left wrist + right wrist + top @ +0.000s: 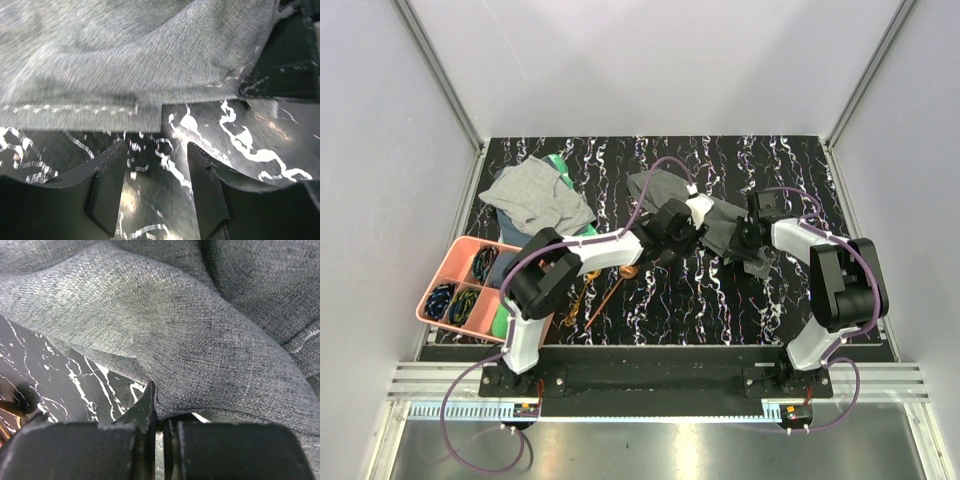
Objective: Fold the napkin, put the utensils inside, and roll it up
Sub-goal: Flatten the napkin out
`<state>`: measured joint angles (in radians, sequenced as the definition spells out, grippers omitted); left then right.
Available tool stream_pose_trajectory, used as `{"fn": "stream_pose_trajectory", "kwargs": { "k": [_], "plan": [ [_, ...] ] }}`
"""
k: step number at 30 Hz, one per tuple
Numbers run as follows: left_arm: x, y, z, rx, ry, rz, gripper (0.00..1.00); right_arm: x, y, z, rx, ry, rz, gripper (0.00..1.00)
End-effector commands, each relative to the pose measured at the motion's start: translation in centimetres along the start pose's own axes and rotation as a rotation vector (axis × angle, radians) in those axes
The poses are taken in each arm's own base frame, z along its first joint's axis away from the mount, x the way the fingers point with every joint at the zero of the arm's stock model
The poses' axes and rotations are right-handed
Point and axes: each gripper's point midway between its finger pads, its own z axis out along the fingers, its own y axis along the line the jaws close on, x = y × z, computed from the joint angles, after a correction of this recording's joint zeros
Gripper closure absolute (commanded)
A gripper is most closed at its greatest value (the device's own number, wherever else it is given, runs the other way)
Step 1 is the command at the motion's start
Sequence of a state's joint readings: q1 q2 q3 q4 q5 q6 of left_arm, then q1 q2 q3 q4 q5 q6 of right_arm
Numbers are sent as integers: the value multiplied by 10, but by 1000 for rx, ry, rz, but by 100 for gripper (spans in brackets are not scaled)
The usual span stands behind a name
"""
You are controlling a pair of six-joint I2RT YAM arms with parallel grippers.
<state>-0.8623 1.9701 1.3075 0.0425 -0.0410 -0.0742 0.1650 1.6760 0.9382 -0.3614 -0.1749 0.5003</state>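
Observation:
The dark grey napkin (662, 188) lies bunched at the middle of the black marble table, between both grippers. In the left wrist view its stitched hem and corner (145, 116) lie just ahead of my left gripper (156, 150), which is open with only tabletop between its fingers. My right gripper (162, 412) is shut on a fold of the napkin (200, 350), pinching it just above the table. In the top view the left gripper (688, 240) and the right gripper (748, 243) flank the cloth. The copper spoon (612, 292) and the gold spoon (575, 306) lie near the left arm.
A pink divided tray (432, 288) with small dark items sits at the left edge. A lighter grey cloth (535, 195) covers a green item (557, 163) at the back left. Another green object (500, 322) lies by the left arm's base.

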Motion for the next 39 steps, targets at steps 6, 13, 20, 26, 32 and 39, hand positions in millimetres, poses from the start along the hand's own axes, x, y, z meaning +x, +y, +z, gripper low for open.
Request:
{"fn": "stream_pose_trajectory", "kwargs": {
  "k": [6, 13, 20, 26, 32, 39],
  "plan": [
    [-13, -6, 36, 50, 6, 96, 46, -11, 1, -13, -22, -53, -7, 99],
    [2, -5, 47, 41, 58, 77, 48, -9, 3, -16, -46, -48, -2, 99],
    [23, -2, 54, 18, 104, 26, 54, -10, 4, -18, -53, -52, -4, 99],
    [24, 3, 55, 13, 115, -3, 71, -12, 6, -22, -61, -61, -4, 99],
    [22, 6, 53, 32, 112, -31, 100, -14, 7, -24, -65, -69, -9, 98],
    [-37, 49, -22, -43, -103, -171, 100, -50, -5, -41, -65, -146, 17, 98]
  ]
}}
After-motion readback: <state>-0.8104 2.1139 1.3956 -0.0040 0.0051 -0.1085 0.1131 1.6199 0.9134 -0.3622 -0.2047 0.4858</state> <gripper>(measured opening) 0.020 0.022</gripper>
